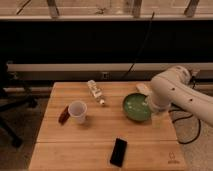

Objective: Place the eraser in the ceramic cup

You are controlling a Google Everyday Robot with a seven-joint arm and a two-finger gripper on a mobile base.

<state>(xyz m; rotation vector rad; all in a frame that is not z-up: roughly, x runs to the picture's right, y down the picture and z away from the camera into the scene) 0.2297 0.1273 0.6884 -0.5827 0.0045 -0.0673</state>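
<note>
The eraser [119, 151] is a flat black slab lying near the table's front edge, right of centre. The ceramic cup [77, 111] is small, white and upright, and stands at the left-middle of the wooden table [75, 145]. My white arm [175, 92] reaches in from the right. Its lower end, with the gripper [154, 109], hangs by the green bowl's right rim. That is well right of the cup and up and to the right of the eraser. Nothing shows in the gripper's hold.
A wide green bowl [135, 107] sits right of centre. A reddish-brown stick [63, 114] lies just left of the cup. A small bottle [95, 91] lies behind the cup, and a whitish block [142, 89] behind the bowl. A black cable hangs at the back.
</note>
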